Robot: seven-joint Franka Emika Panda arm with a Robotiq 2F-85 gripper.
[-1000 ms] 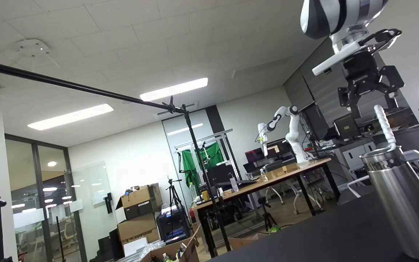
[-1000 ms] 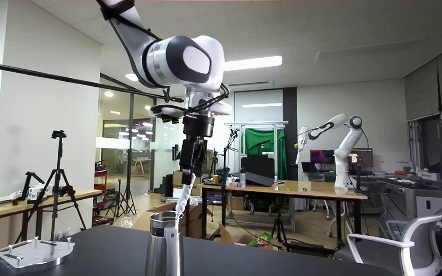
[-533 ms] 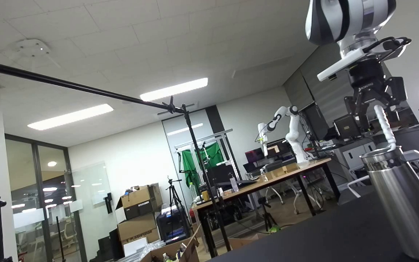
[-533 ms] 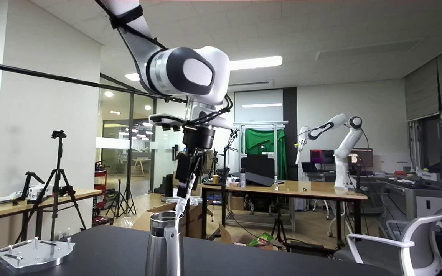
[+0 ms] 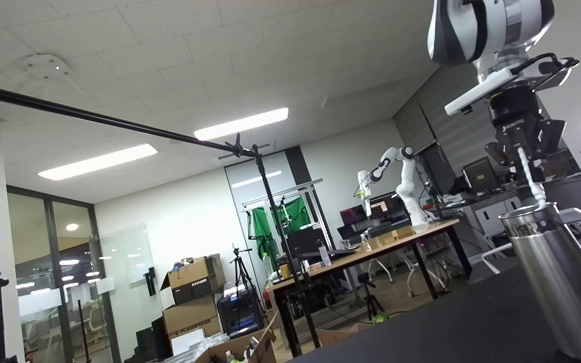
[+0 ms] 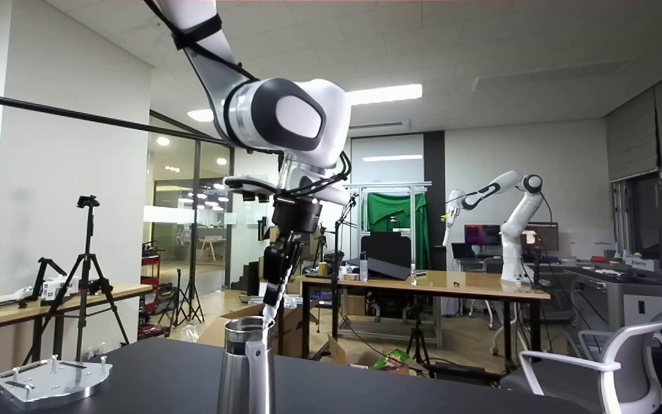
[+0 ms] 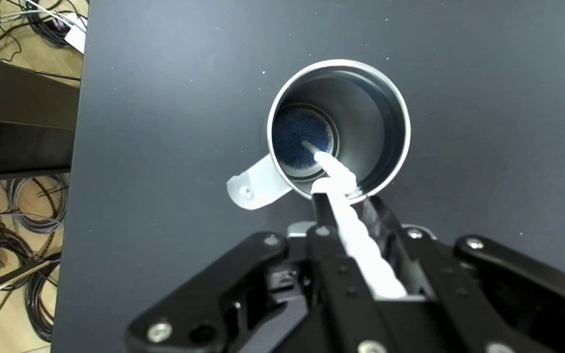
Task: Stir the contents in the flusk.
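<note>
The flask (image 5: 560,285) is upright on my dark worktop (image 7: 165,147), long axis vertical, mouth up. Cardboard boxes (image 5: 189,307) and another white arm (image 6: 519,218) back in the room. Flask's shiny grey steel, handle (image 6: 259,374) on the side. I've got the hand (image 7: 348,201) pinched narrow on a white twisted stick (image 7: 365,245) dipping into it.

Flusk (image 6: 234,372) upright on the near table (image 6: 365,397), a rod (image 7: 358,240) leaning in it.
In the wrist view the handle (image 7: 258,184) points to eight o'clock from the flusk; the gripper (image 7: 345,198) sits at six, the rod running between its fingers (image 7: 322,211); the near table ends at nine, with cables (image 7: 42,226) beyond. In an exterior view, clockwise from the flusk: a plate (image 6: 61,382) on the same table at nine, a tripod (image 6: 86,247) at ten, a far table (image 6: 451,280) behind at two bearing a second arm (image 6: 523,213), a chair (image 6: 632,368) at three.
</note>
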